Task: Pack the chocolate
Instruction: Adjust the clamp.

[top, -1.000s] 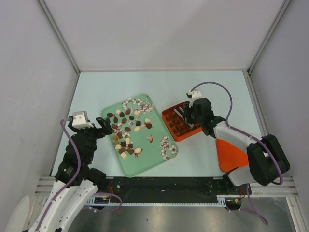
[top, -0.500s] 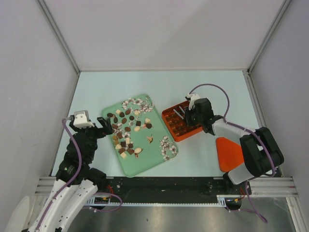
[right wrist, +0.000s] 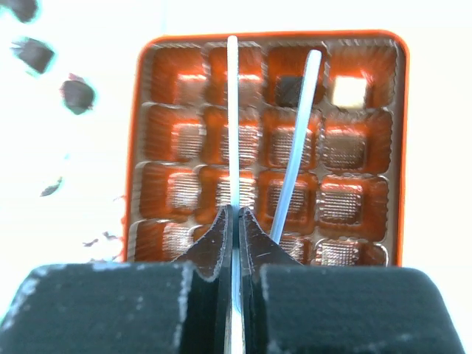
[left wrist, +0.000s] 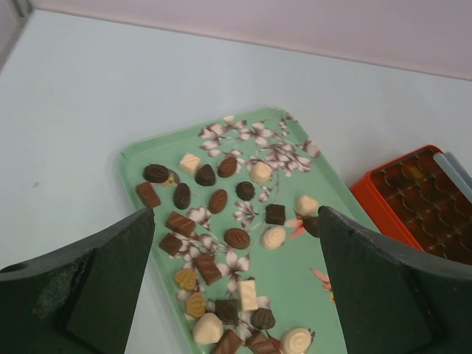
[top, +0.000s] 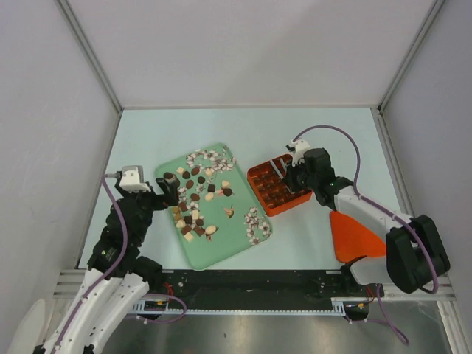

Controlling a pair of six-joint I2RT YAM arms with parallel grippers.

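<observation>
Found the chocolate (left wrist: 236, 238) nearly all loose on the green tray (top: 221, 254) at the left of the worktop (top: 295, 133), dark, tan and cream pieces mixed, a few near the orange box (top: 276, 193) just beside the tray's right edge. Noted the box's gridded cells mostly vacant in the right wrist view, save for a cream square (right wrist: 348, 91) in a corner cell and possibly a dark piece next to it. Found the left gripper (left wrist: 234, 221) poised high at the tray's left edge, fingers spread wide and gripping nothing; judged as placed ready to bracket a piece. Found the right gripper (right wrist: 234, 214) over the box, fingers closed tight on one thin pale rod (right wrist: 232, 125), with a second rod (right wrist: 299, 140) slanting free alongside; judged as taking up a picking tool laid across the box, though unable to confirm the two rods as joined. Noted an orange lid (top: 354, 234) parked by the right arm's base, clear of the filling work. Compared with a second ago: right fingers then apart, now shut; right forearm stretched further out and lower; left gripper nudged toward the tray, spread unchanged; chocolate undisturbed.
</observation>
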